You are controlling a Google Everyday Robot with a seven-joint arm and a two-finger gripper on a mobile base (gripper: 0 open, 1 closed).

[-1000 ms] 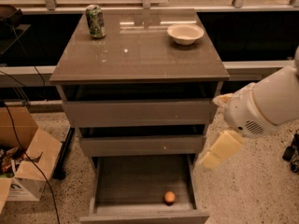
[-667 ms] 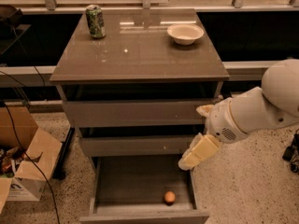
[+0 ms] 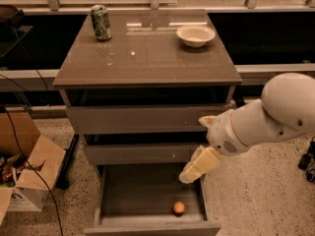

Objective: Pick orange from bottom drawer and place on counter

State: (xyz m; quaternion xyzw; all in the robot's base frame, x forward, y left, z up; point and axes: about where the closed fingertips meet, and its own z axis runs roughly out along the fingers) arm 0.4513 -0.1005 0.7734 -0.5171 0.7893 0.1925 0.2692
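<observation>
At 8 o'clock, an open cardboard box (image 3: 29, 176), creased and matte, on speckled floor (image 3: 256, 200). At 10 o'clock on the counter (image 3: 147, 63), a glossy grey-brown slab with glints, a green can (image 3: 101, 22). Below, the bottom drawer (image 3: 123, 195), pulled open, a flat dull tray. Orange (image 3: 178, 208), small, round and smooth, at 5 o'clock in the tray, near the front edge. At 1 o'clock on the counter, a shallow white bowl (image 3: 195, 35). Gripper (image 3: 198, 165), pale yellow on a rounded white arm (image 3: 275, 117), over the drawer's right rim, at 1 o'clock from the orange and apart from it; wide open. Probably the reach down: descend toward 7 o'clock, clear of the right wall, centre over the fruit, close gently against rolling.
</observation>
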